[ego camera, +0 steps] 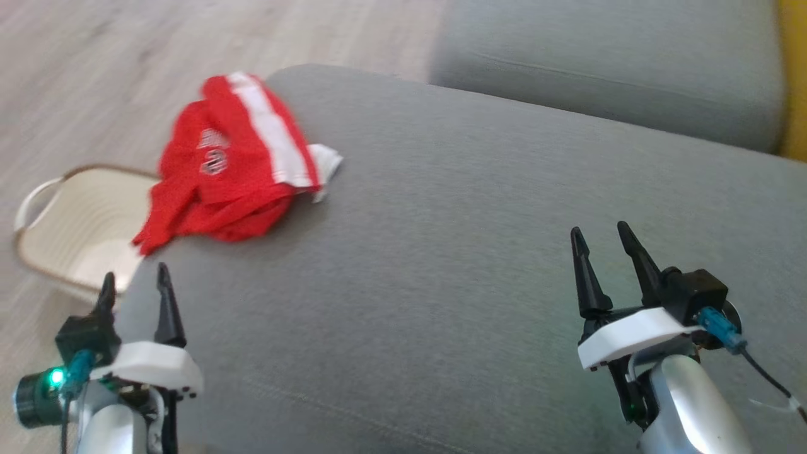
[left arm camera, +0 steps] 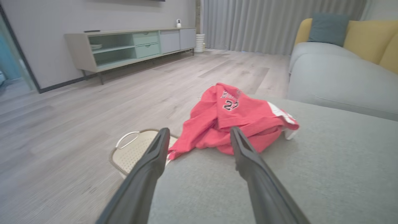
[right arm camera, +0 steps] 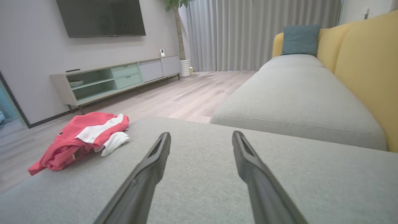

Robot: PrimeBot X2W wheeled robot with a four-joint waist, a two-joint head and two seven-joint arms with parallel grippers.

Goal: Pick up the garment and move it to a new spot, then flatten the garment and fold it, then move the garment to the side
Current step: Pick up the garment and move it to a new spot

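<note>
A: While both hands sit idle, how far along is the task?

B: Barely started, by my reckoning. The garment (ego camera: 233, 164) is a crumpled red heap with a white stripe, at the far left corner of the grey sofa seat (ego camera: 454, 252). One edge droops off toward the basket (ego camera: 69, 221) on the floor. It has not been picked up, flattened or folded, so every step is left.

A: State of the hands?

B: Left hand (ego camera: 135, 272): fingers spread wide, nothing between them. Right hand (ego camera: 599, 229): the same, wide apart and empty. Both are over the near part of the seat.

A: Garment relative to them?

B: It is ahead of the left hand and a little to its right, near but apart. It is well apart from the right hand, off across the seat to that hand's left. The left hand looks better placed for the first pick.
</note>
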